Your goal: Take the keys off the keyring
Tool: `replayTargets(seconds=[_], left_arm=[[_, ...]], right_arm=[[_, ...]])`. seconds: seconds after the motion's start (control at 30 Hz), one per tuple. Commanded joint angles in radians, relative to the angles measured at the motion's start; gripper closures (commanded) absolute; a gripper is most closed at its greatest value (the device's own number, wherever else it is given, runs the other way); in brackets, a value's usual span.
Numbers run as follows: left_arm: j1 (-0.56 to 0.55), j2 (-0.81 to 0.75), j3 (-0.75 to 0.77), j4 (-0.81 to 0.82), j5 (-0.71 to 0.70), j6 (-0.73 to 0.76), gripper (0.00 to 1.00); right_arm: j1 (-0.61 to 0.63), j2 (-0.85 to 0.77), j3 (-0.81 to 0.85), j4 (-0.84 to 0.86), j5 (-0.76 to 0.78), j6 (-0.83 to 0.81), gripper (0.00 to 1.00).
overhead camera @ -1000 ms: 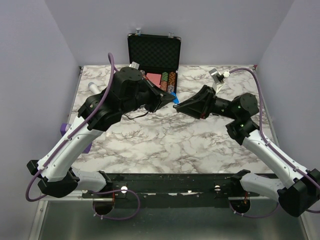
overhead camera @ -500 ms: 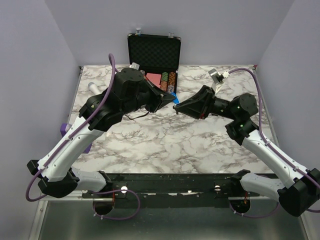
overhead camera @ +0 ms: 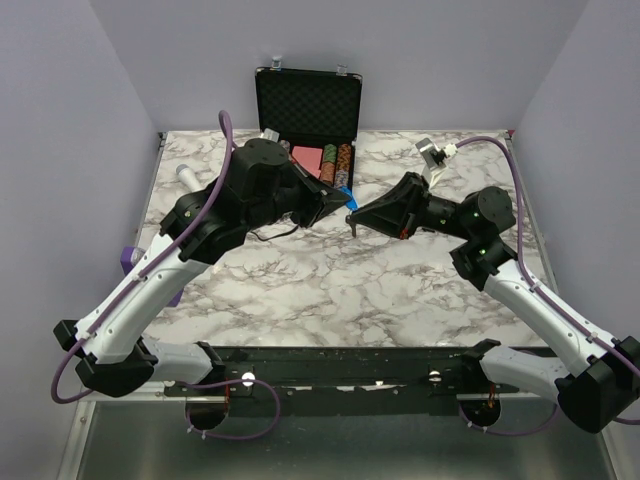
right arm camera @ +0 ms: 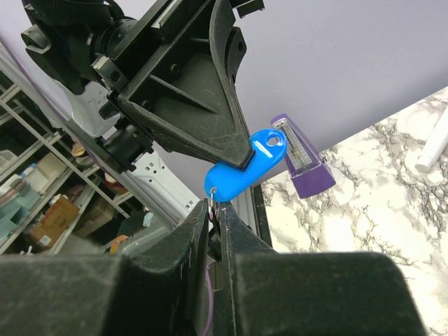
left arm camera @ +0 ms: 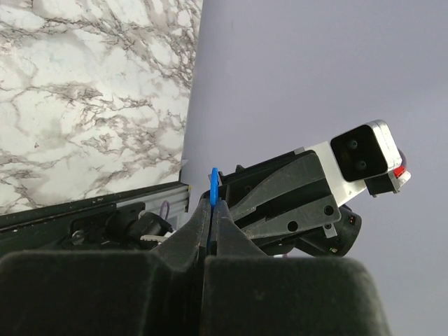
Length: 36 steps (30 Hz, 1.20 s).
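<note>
The keyring, a blue tag on a thin metal ring, is held in the air between both grippers above the far middle of the table. My left gripper is shut on the tag's upper end, and the tag shows edge-on between its fingertips. My right gripper is shut on the ring just below the tag. In the top view the two grippers meet tip to tip at the tag. The keys are hidden between the right jaws. A thin dark sliver hangs under the right fingertips.
An open black case with stacks of chips stands at the back. A white stick lies at the far left, also in the right wrist view. A purple block sits at the table's left edge.
Both grippers have stayed in place, the left one still shut on the keyring. The right gripper has closed a little further. A thin sliver now shows below the right fingertips.
</note>
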Motion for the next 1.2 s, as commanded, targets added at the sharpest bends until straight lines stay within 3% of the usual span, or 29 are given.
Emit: replayTargets(seconds=[0.0,0.7,1.17], left_arm=[[0.002,-0.027,-0.004,0.02,-0.022,-0.008,1.0],[0.002,-0.045,-0.032,0.048,-0.031,-0.023,1.0],[0.002,-0.057,-0.055,0.057,-0.036,-0.024,1.0]], right_arm=[[0.01,-0.003,0.015,-0.009,0.012,-0.02,0.79],[0.016,-0.001,0.017,-0.027,0.02,-0.031,0.72],[0.019,-0.003,0.024,-0.029,0.028,-0.034,0.82]])
